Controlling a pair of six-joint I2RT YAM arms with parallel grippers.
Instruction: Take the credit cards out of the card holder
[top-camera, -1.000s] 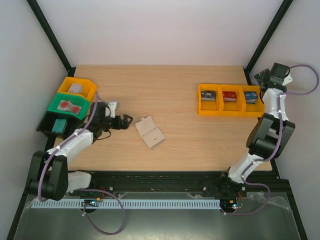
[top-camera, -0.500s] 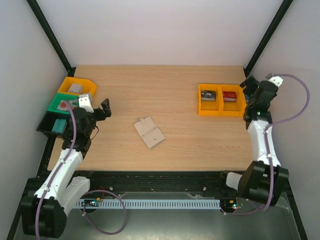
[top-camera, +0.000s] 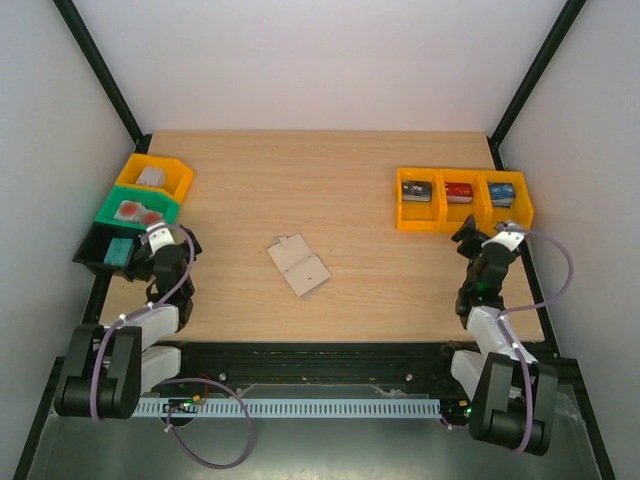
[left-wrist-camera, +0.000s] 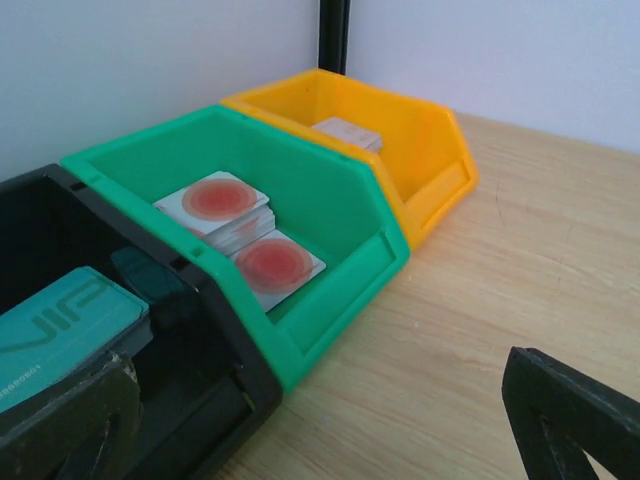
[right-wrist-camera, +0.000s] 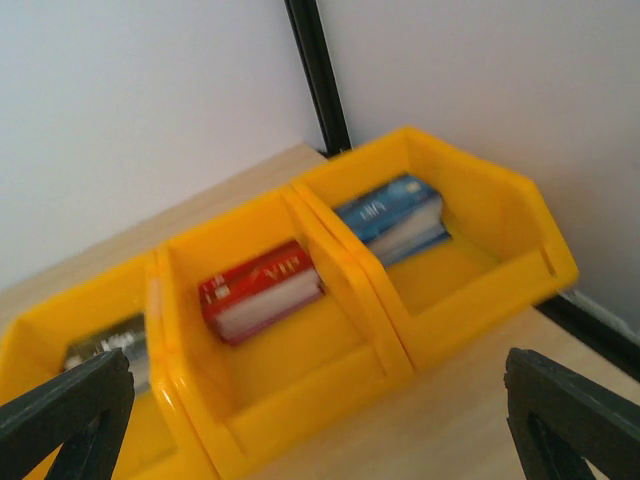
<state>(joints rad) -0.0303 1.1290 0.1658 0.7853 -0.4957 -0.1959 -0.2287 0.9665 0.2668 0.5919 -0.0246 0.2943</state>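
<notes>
The card holder (top-camera: 298, 265) lies opened flat on the wooden table (top-camera: 300, 190), pale beige, a little left of the middle, with its small tab toward the far left. The credit cards are hidden. My left gripper (top-camera: 170, 245) sits low at the near left beside the bins, well left of the holder, with its jaws wide apart. In the left wrist view the left gripper (left-wrist-camera: 320, 430) holds nothing, and one dark fingertip (left-wrist-camera: 575, 415) shows at the lower right. My right gripper (top-camera: 478, 243) is low at the near right. It (right-wrist-camera: 320, 420) is open and empty, facing the yellow bins.
At the left edge stand a yellow bin (top-camera: 155, 176), a green bin (left-wrist-camera: 330, 200) with red-spotted cards, and a black bin (top-camera: 108, 250) with a teal card. Three joined yellow bins (top-camera: 462, 200) at the far right hold dark, red (right-wrist-camera: 262, 288) and blue (right-wrist-camera: 390, 213) card stacks.
Both arms have drawn back to the near edge and folded low. The left gripper left the spot beside the holder; the right came down from the far right corner. Both stayed open.
</notes>
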